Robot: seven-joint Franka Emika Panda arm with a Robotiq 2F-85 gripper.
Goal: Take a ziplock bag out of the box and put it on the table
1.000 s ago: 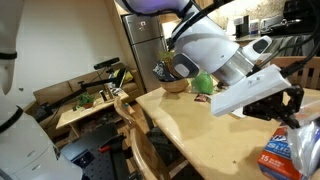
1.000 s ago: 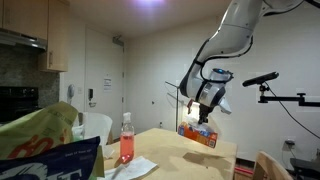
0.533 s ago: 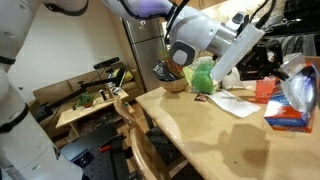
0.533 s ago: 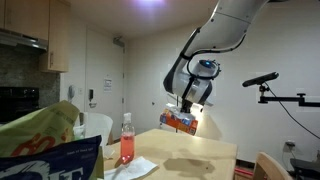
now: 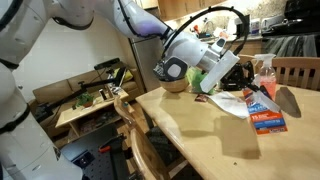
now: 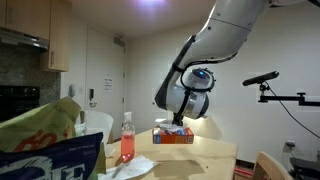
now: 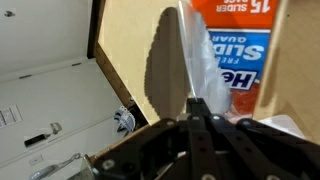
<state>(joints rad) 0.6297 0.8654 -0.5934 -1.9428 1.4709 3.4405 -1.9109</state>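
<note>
**Hand pinched on one bag sticking out of the box**

The wrist view shows the hand (image 7: 192, 112) with its fingers pressed together on the edge of one thin, greyish see-through ziplock bag (image 7: 168, 65), right next to the orange-red and blue box (image 7: 240, 40). In an exterior view the pale bag (image 5: 228, 101) is held up above the worktop (image 5: 200, 140), sticking out of the single box (image 5: 266, 116). Both exterior views show one pink spray bottle (image 6: 126, 140); the wrist view shows none.
</note>
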